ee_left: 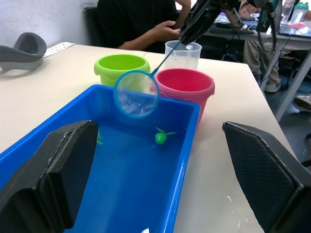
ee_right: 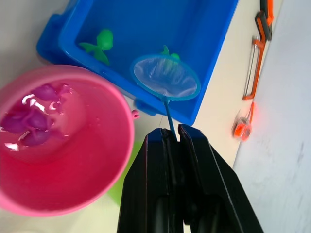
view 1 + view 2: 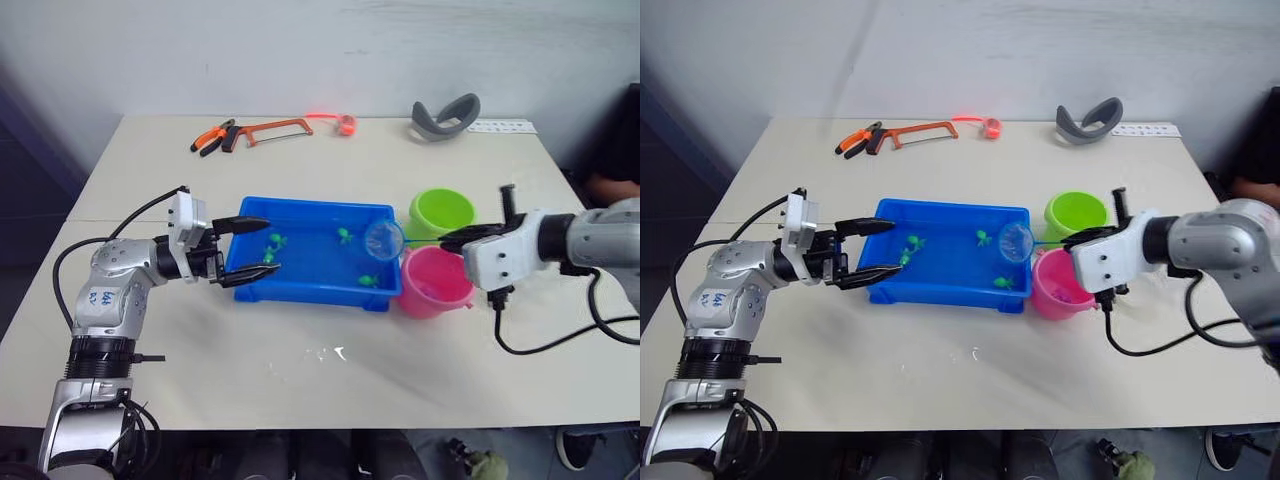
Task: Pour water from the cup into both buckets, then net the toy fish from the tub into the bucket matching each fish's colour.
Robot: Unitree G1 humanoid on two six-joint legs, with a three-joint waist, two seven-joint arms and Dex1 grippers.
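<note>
The blue tub [image 3: 312, 206] sits mid-table with several green toy fish [image 3: 277, 241] in it. My left gripper [image 3: 254, 247] is open, its two fingers [image 1: 53, 170] well above the tub's left end. My right gripper [image 3: 447, 240] is shut on the thin handle of the net [image 3: 384, 238], whose hoop hangs over the tub's right end, close to the pink bucket [image 3: 435, 285]. Pink fish [image 2: 34, 121] lie in water inside that bucket. The lime green bucket [image 3: 441, 210] stands just behind it. The clear cup [image 1: 182, 52] stands beyond the two buckets.
A hacksaw [image 3: 277, 128], orange-handled pliers [image 3: 212, 138] and a small orange roll [image 3: 346, 124] lie along the table's far edge, with a grey curved object [image 3: 446, 117] and a white strip [image 3: 500, 126] at the far right. A person [image 3: 612, 150] sits beyond the table's right side.
</note>
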